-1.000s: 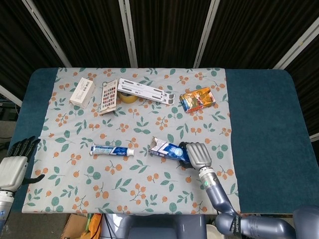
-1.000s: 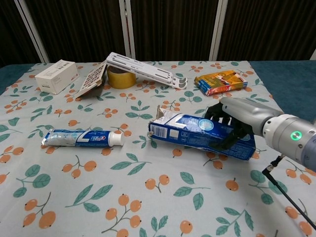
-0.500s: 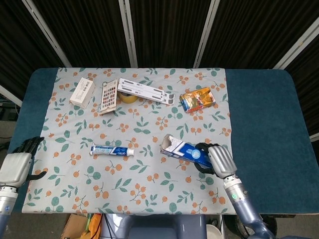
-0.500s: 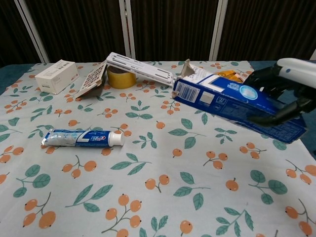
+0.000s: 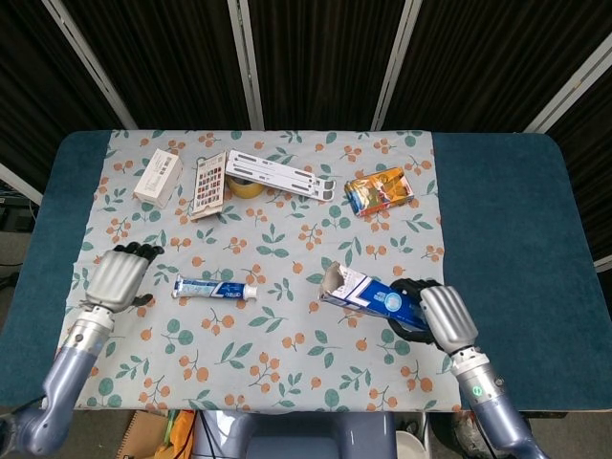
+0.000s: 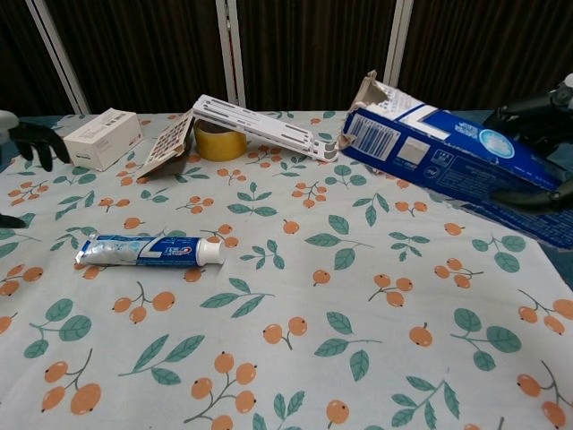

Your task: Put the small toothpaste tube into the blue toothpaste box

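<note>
Right hand (image 5: 448, 320), lower right of the head view, grips the blue cardboard toothpaste box (image 5: 373, 295) around its rear half. The box is lifted clear of the floral tablecloth (image 5: 287, 354); in the chest view it fills the upper right, tilted, with its torn open flaps pointing toward frame centre-left.

The small white-and-blue toothpaste tube (image 5: 216, 288) lies flat on the cloth at left of centre, cap end toward the box, crimped end toward the left hand (image 5: 119, 276). It is well apart from the box.

Left hand sits just beside the tube's crimped end, not touching it. Fingers look partly curled with nothing in them; whether they are spread enough to take the tube, I cannot tell.

Handling judgement:
- Tube: probably light, soft-walled and smooth; likely to dent or slide if squeezed mid-body. Best taken across its width toward the stiffer cap end, leaving the far end free to enter the box.
- Box: thin card, light, easily crushed. The present grip well back from the mouth keeps the opening from collapsing. Loose flaps may snag the tube.

Top of the frame: white carton (image 5: 158, 176), white slatted stand (image 5: 281, 173), orange snack packet (image 5: 379, 188).
</note>
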Robot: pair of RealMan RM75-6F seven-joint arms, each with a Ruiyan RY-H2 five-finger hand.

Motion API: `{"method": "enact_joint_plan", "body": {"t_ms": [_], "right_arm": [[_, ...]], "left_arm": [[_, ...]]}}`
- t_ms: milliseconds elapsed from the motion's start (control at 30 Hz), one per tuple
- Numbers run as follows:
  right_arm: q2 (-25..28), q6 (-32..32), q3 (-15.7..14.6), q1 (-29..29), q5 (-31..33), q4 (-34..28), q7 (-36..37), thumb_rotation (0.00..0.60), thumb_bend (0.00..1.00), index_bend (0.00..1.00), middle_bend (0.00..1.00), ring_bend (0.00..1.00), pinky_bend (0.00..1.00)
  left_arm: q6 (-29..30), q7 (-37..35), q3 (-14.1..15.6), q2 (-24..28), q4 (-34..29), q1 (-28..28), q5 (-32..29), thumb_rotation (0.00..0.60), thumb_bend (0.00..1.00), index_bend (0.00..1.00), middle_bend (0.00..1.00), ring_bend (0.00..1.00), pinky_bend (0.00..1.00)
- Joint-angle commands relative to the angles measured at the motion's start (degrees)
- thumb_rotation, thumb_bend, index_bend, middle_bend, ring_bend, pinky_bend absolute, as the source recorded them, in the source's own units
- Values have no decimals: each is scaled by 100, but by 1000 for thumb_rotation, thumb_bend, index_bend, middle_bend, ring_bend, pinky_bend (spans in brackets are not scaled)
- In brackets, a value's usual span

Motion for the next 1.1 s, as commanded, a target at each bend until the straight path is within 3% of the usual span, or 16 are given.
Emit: {"method": "enact_joint_plan", "body": {"t_ms": [33,233,600,667,867,1100], "right_arm": [[48,12,43,-19,-26,-3,100,600,305,419,530,464,421],[135,13,112,-48,-26,-50,258,600,306,419,530,464,421],[194,4,157,-85,-58,-95,345,600,305,419,530,464,421],[208,6,171,-93,-55,-110,374,600,305,419,530,464,421],[244,1,208,-119,-36,-128,464,600,305,419,530,464,421],[265,10,239,-145,-38,-151,505,600,305,419,530,464,421]], "left_arm": [[-346,431,-70,-428,288,-378,-406,600,112,304,365,329,406],[-530,870,44,-1014,681,-720,-722,600,141,344,403,359,420],[-618,1040,98,-1748,1267,-1069,-1022,600,181,373,430,376,431],[-620,1048,128,-1847,1366,-1099,-1077,600,220,411,471,406,460],[-431,860,194,-2052,1554,-1095,-952,600,426,646,717,630,652],[-84,471,255,-1875,1487,-1027,-423,600,458,695,768,676,691]]}}
